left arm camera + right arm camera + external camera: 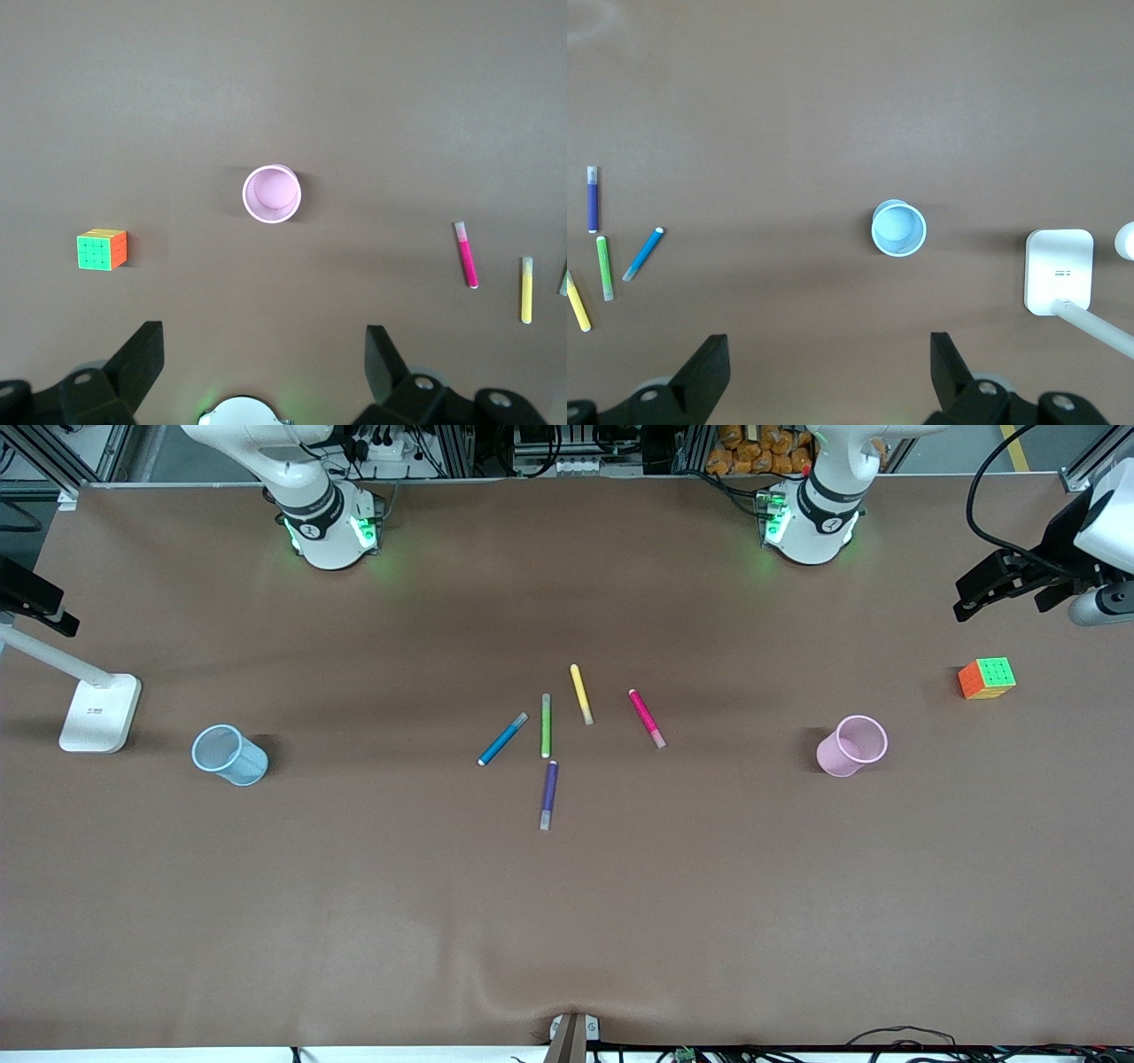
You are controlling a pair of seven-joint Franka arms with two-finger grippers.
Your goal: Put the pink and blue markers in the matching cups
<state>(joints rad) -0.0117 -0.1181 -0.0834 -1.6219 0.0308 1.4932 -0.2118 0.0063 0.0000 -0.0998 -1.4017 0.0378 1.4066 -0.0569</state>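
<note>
Your left end effector [263, 363] hangs high over the left arm's end of the table [567, 921], fingers wide apart and holding nothing, with the pink cup [839, 757] below it. Your right end effector [828, 372] hangs the same way over the blue cup [246, 767], also spread and empty.

Neither marker has been picked up, so I judge you're at the very first step. The pink marker [647, 717] and blue marker [503, 739] lie flat in the middle of the front view, apart from each other, with the green marker [546, 726] and yellow marker [581, 693] between them and the purple marker [549, 793] lower in the frame.

Next, reach each arm toward the centre. The blue marker lies just beside the green one, so you'll likely need a narrow, well-aligned pinch there.
</note>
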